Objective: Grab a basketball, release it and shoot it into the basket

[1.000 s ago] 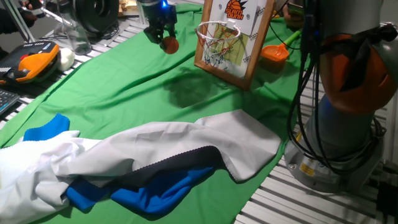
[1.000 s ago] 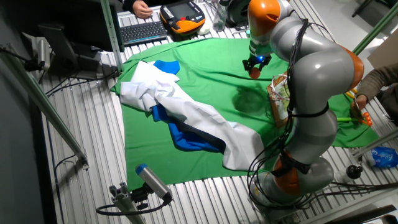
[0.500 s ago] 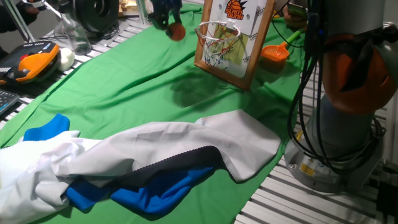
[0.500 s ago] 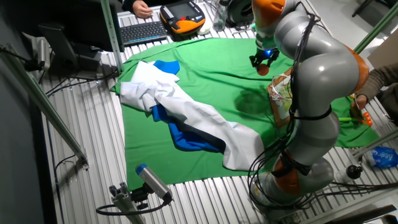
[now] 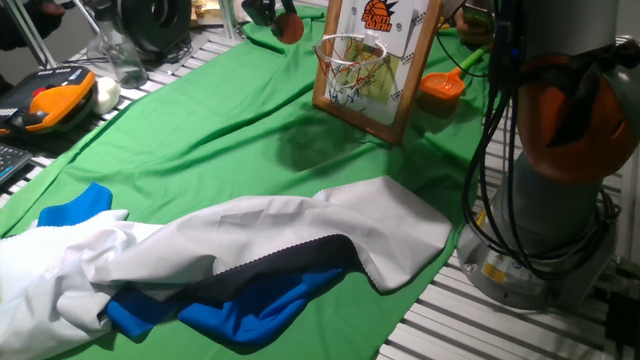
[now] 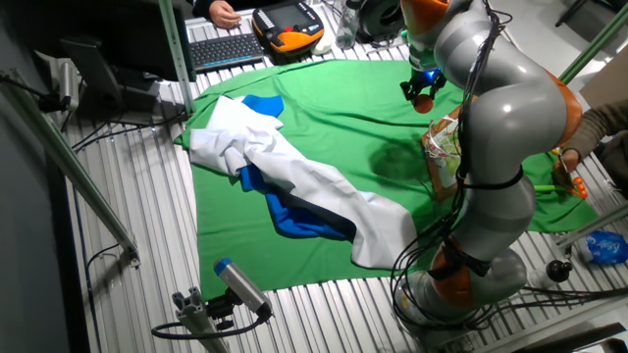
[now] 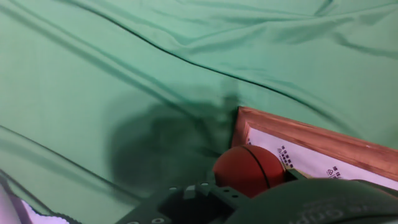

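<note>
My gripper [image 5: 278, 20] is shut on the basketball [image 5: 290, 28], a tiny orange ball with dark seams. It holds the ball high at the top edge of one fixed view, just left of the basket [image 5: 347, 62], a white rim with white net on a wood-framed backboard [image 5: 385, 50]. In the other fixed view the gripper [image 6: 424, 92] hangs above the green cloth beside the basket [image 6: 442, 147]. In the hand view the ball [image 7: 249, 169] sits between the dark fingers, with the backboard's wooden frame [image 7: 311, 140] above and to the right of it.
A green cloth [image 5: 200, 140] covers the table. White and blue fabric [image 5: 220, 260] lies at the front. An orange scoop [image 5: 441, 85] lies right of the backboard. The arm's base [image 5: 560, 150] stands at the right. A teach pendant [image 5: 40, 100] and a keyboard [image 6: 224, 49] lie at the table's edge.
The gripper has risen and moved right with the ball, from left of the rim to above rim height next to the backboard. The ball stays gripped.
</note>
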Motion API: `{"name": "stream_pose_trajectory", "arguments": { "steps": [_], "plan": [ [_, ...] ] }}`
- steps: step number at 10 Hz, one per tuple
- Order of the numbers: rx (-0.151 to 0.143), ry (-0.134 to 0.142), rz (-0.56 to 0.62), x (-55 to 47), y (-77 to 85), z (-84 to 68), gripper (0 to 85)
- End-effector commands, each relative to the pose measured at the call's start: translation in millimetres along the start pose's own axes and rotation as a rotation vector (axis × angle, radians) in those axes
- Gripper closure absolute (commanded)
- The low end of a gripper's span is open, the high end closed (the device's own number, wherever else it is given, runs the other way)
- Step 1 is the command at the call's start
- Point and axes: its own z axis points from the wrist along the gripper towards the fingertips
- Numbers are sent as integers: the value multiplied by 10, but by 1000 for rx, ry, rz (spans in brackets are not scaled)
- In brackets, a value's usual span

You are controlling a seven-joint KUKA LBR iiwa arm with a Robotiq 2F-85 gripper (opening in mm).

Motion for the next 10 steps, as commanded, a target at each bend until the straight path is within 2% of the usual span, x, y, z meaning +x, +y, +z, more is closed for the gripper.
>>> {"name": "stream_pose_trajectory", "arguments": {
  "steps": [1,3,4,6,7,8,10],
  "plan": [
    [2,-3,0,0,4,0,850],
    [-16,2,6,-8,40,-14,850],
    [-8,1,10,-12,47,-16,850],
    [-30,26,43,-12,47,-16,850],
    [-27,23,59,-12,47,-16,850],
    [-45,17,57,-12,47,-16,850],
    [-28,20,62,-12,47,-16,850]
  ]
}}
